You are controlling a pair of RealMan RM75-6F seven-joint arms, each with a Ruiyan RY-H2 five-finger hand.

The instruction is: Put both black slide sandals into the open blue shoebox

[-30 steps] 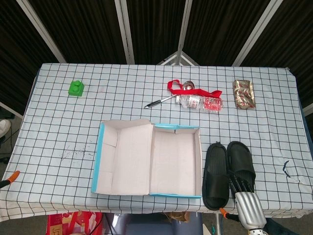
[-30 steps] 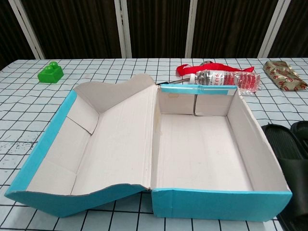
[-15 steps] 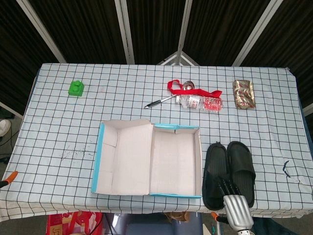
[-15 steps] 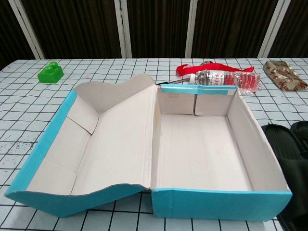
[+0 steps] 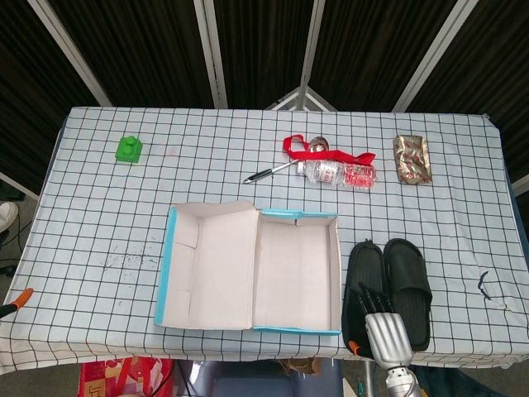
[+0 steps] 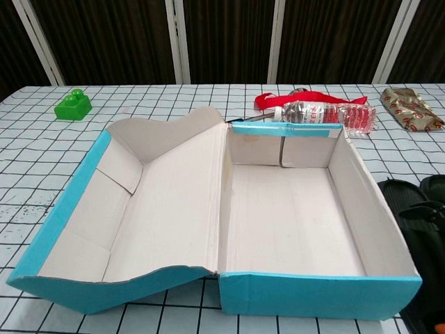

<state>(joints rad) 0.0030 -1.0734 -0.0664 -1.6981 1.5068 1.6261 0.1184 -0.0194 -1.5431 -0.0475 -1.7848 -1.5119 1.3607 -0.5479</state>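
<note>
Two black slide sandals lie side by side right of the open blue shoebox (image 5: 334, 273), the left sandal (image 5: 363, 269) close to the box wall and the right sandal (image 5: 407, 277) beside it. My right hand (image 5: 382, 328) is at the table's near edge over the toe end of the left sandal, its dark fingers (image 5: 369, 298) stretched out and apart above the sole, holding nothing. The chest view shows the box (image 6: 320, 296) empty, the left sandal (image 6: 405, 197) at the right edge, and the hand (image 6: 425, 236) as a dark shape over it. A fingertip of my left hand appears at the head view's left edge.
The box lid (image 5: 207, 265) lies flat open to the left. At the back are a plastic bottle (image 5: 339, 174) with a red ribbon (image 5: 299, 149), a ladle (image 5: 266, 174), a foil packet (image 5: 412, 159) and a green block (image 5: 128, 150).
My right hand has moved left along the near edge, from the toe end of the right sandal to over the toe end of the left sandal. The sandals and box have not moved.
</note>
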